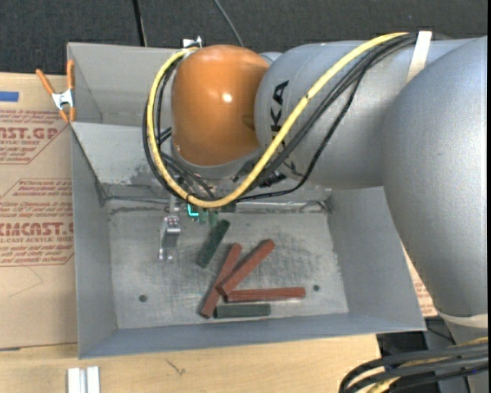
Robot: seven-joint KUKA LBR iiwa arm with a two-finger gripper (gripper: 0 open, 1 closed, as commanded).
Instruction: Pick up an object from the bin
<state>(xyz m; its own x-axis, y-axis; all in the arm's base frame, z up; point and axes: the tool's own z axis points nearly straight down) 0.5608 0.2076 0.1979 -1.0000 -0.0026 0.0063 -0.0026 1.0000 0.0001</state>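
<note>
1 gripper [170, 240] hangs low over bare floor at the left-centre of the grey bin [90, 244], beneath the arm's orange cover [217, 105]; whether its claw is apart or together cannot be told. Just right of it lies a tilted dark green bar [213, 244], apart from it. Lower right, 3 reddish-brown bars [250, 264] and 1 horizontal green bar [242, 309] lie in a loose heap.

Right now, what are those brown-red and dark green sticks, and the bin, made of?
Brown-red sticks: probably matte plastic or painted wood; flat even colour, no shine. Dark green sticks: likely the same. Bin: grey metal, dull, scuffed floor.
</note>
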